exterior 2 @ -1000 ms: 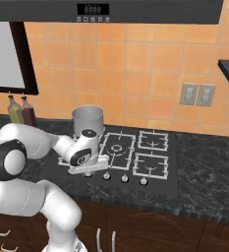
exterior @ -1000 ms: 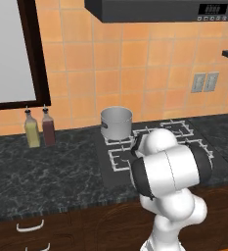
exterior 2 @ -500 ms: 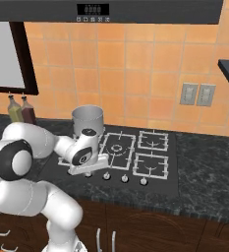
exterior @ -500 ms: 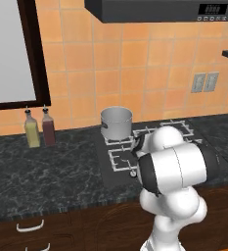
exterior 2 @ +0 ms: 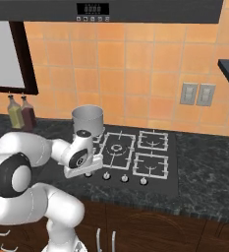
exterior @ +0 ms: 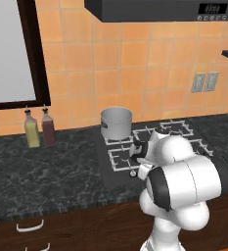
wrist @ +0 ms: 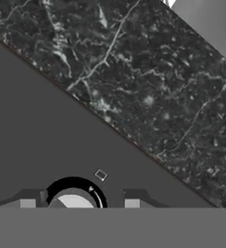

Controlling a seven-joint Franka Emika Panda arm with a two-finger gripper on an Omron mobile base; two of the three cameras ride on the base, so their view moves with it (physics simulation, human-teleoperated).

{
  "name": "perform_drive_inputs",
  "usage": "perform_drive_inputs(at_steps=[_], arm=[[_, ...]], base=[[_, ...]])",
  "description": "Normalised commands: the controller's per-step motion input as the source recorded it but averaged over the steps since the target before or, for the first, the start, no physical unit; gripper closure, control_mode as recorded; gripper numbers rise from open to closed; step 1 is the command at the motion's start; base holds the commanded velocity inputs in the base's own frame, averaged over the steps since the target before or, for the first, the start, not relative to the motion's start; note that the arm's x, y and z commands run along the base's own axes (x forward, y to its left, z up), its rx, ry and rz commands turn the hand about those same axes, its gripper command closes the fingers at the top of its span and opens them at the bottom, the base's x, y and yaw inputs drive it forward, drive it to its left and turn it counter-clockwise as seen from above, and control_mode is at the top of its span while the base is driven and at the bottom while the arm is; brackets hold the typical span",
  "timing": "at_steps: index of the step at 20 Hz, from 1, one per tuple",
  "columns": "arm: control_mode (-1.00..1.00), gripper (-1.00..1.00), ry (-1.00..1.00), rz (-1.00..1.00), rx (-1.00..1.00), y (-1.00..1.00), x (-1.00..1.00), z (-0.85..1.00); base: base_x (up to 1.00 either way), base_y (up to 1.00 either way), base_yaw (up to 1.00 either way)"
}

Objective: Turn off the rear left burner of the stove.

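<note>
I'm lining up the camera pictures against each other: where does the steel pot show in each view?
Left base view: the steel pot stands just above centre, at the back left of the stove.
Right base view: it is left of centre, just behind the gripper.
Hand view: I can't pick it out.
Shared landmark: the two bottles stand to its left in both base views.

hand low over stove front-left | pot rear left
</note>
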Motion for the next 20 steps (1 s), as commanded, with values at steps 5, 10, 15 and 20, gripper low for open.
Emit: perform_drive_inputs(at_steps=[5, 10, 15, 20], arm=[[-1.00, -1.00, -0.01, -0.01, 0.00, 0.17, 0.00, 0.56], [-1.00, -1.00, -0.01, 0.00, 0.00, 0.18, 0.02, 0.71], [-1.00, -1.00, -0.08, 0.26, -0.06, 0.09, 0.19, 0.69], [-1.00, -1.00, 0.00, 0.65, -0.04, 0.00, 0.13, 0.39]], base=[[0.00, 0.00, 0.00], [0.00, 0.00, 0.00], [0.00, 0.00, 0.00], [0.00, 0.00, 0.00]])
